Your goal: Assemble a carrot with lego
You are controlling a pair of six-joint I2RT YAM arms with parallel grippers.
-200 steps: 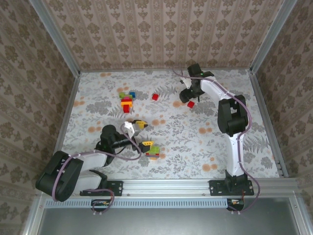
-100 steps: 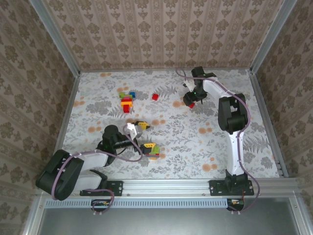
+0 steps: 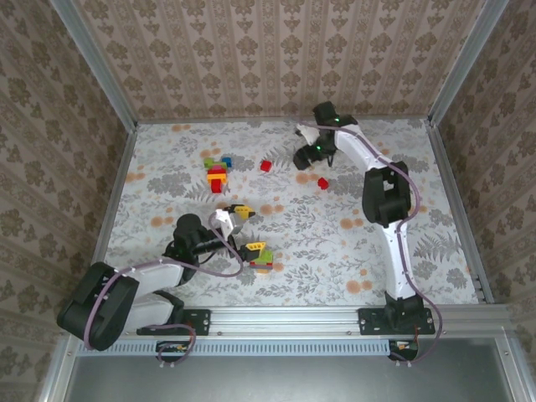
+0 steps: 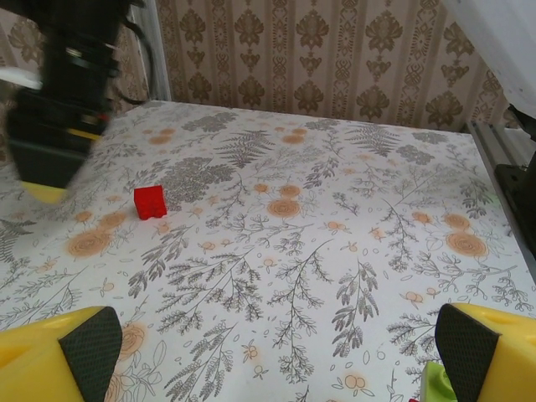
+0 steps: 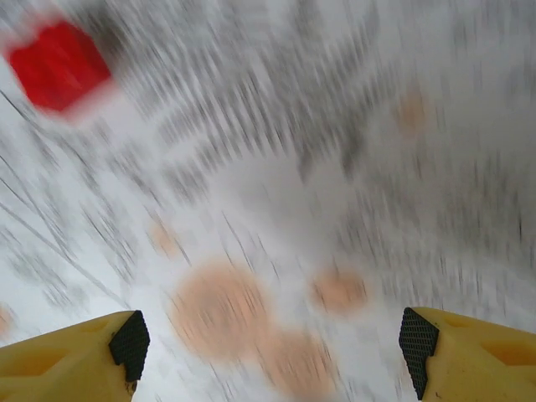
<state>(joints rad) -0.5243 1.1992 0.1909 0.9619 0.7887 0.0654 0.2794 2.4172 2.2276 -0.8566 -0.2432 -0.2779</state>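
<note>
Loose lego lies on the flowered table. A small heap of green, red, yellow and blue bricks (image 3: 218, 172) sits at the back left. One red brick (image 3: 265, 166) lies to its right. Another red brick (image 3: 322, 182) (image 4: 150, 202) (image 5: 59, 65) lies further right. My right gripper (image 3: 306, 157) (image 5: 272, 343) hovers open just left of that brick, with nothing between its fingers; its wrist view is blurred. My left gripper (image 3: 248, 231) (image 4: 276, 360) stands wide open over bare table. A green brick (image 3: 265, 260) (image 4: 430, 385) lies below its near finger.
Patterned walls and metal rails (image 3: 456, 218) fence the table on three sides. In the left wrist view the right arm's dark gripper (image 4: 59, 109) shows blurred at the upper left. Bare table lies between the two grippers and along the right side.
My right gripper swung away from the right-hand red brick, to the left and a little back. That brick lies free, shifted slightly. The left arm has barely moved.
</note>
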